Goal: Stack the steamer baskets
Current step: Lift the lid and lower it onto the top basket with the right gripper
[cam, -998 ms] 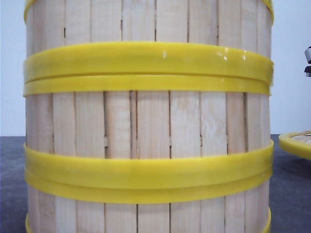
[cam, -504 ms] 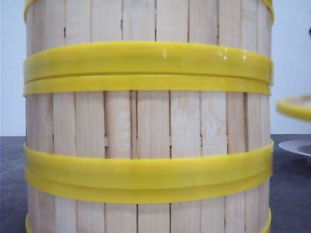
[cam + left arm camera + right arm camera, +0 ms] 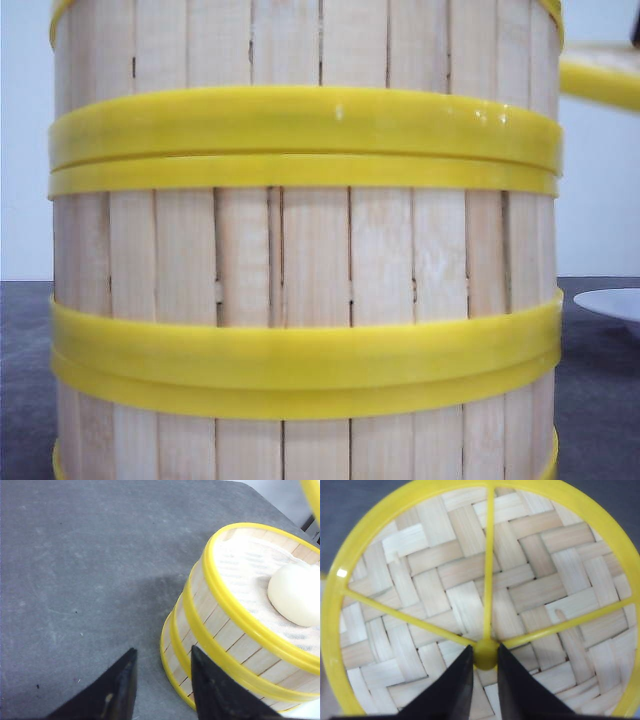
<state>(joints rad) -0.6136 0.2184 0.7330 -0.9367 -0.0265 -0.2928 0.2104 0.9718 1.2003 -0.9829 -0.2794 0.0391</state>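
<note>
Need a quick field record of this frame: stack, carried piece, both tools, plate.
stack: steamer baskets stacked, filling the front view; top one open
contents: white bun on cloth liner in the top basket
carried piece: round woven lid with yellow rim and spokes, raised at upper right of front view
right tool: shut on the lid's centre knob
left tool: open, holding nothing, beside the stack's base
plate: white plate on the table, right of the stack
</note>
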